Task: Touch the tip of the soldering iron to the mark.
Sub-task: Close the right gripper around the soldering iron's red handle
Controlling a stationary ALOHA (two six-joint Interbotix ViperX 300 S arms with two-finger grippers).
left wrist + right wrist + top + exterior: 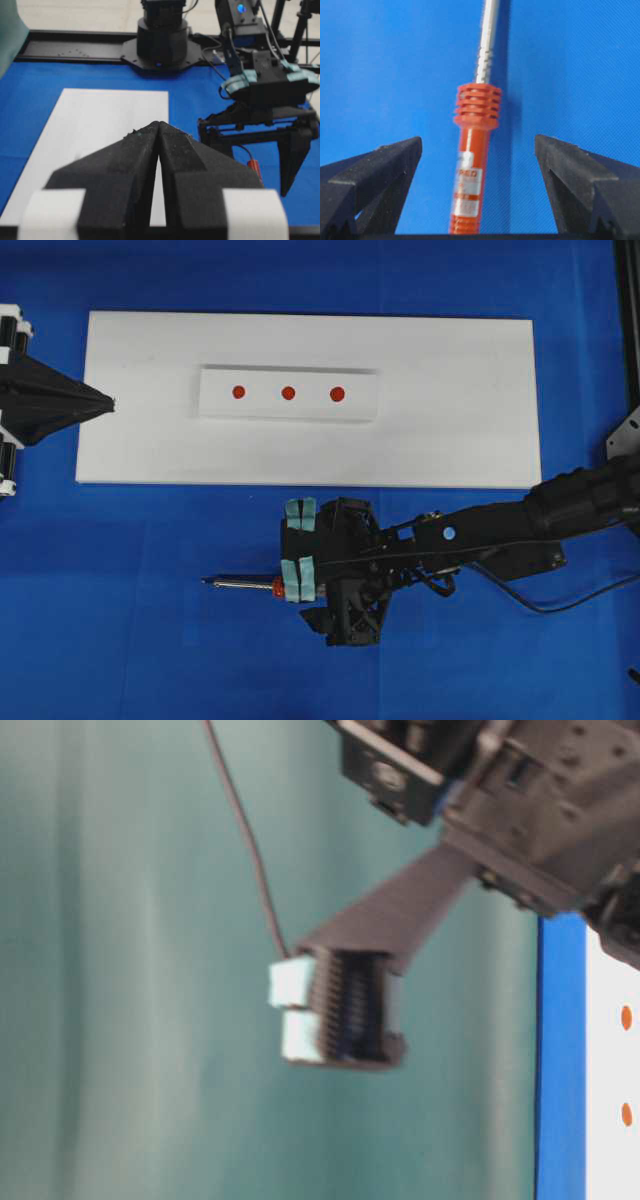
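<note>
Black right end effector [478,150] spread wide, straddling the soldering iron [474,165], not gripping. Iron lies flat on the blue tabletop [150,640], near the white board [460,440], tip pointing left in overhead view. Step: pre-grasp. Next: close on the orange handle, lift, carry tip to a red mark [288,393]; three there, target unclear. Left end effector [159,131] pinched shut, empty. Tip cropped in wrist view; table-level view blurred.

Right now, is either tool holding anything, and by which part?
Nothing is held. The right tool stands open astride the soldering iron handle; the left tool is shut, empty.
</note>
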